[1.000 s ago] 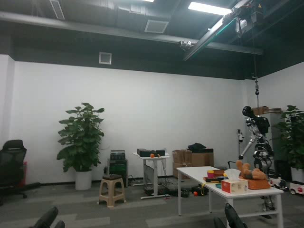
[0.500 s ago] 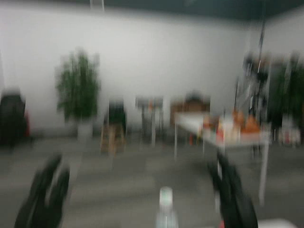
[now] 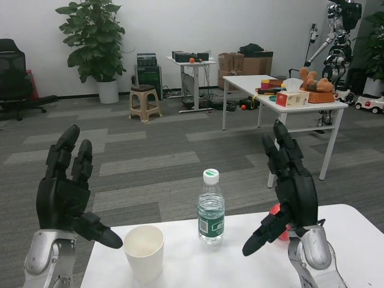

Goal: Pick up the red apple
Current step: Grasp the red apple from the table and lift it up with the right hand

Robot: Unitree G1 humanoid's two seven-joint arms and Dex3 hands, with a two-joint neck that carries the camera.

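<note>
The right black hand [image 3: 287, 191] is raised, fingers spread, holding nothing. The small round red apple [image 3: 277, 214] on the white surface [image 3: 354, 240] shows just behind it, at about 7 o'clock from the palm. The left hand [image 3: 67, 187], also spread and empty, is well apart from the fruit.

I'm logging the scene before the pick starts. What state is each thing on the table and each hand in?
left hand: raised, open, holding nothing
right hand: raised, open, in front of the apple
red apple: on the table, mostly hidden behind the right hand
water bottle: upright, cap on
paper cup: upright, open top, looks empty
</note>
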